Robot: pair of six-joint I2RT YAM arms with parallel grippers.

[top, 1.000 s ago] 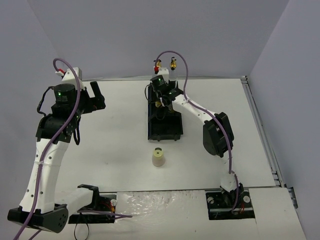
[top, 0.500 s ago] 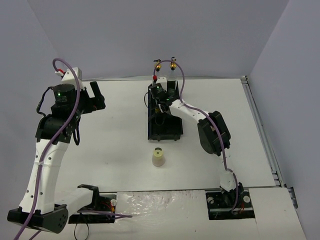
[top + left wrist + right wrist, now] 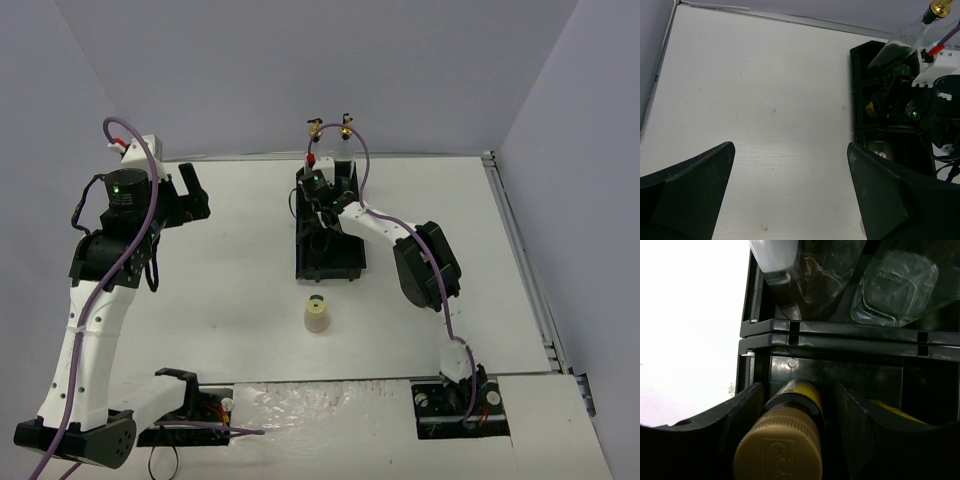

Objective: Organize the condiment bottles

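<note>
My right gripper [image 3: 320, 207] reaches down into the black tray [image 3: 352, 262] at the back. In the right wrist view its fingers [image 3: 735, 415] straddle an upright amber-yellow bottle [image 3: 790, 440] with a tan cap, and a gap shows on the right side. A second amber-yellow bottle [image 3: 895, 412] stands beside it. Two tall clear bottles with gold tops [image 3: 314, 130] [image 3: 346, 125] stand in the tray's far end. A cream bottle [image 3: 316, 315] stands alone on the table in front of the tray. My left gripper [image 3: 193, 188] is open, empty and raised at the left. I cannot make out the pink-capped bottle.
The left wrist view shows bare white table between my open fingers [image 3: 695, 185], with the tray [image 3: 856, 100] and the right arm's wrist [image 3: 940, 100] at the right. Grey walls close the back and sides. The arm bases [image 3: 460, 405] sit at the near edge.
</note>
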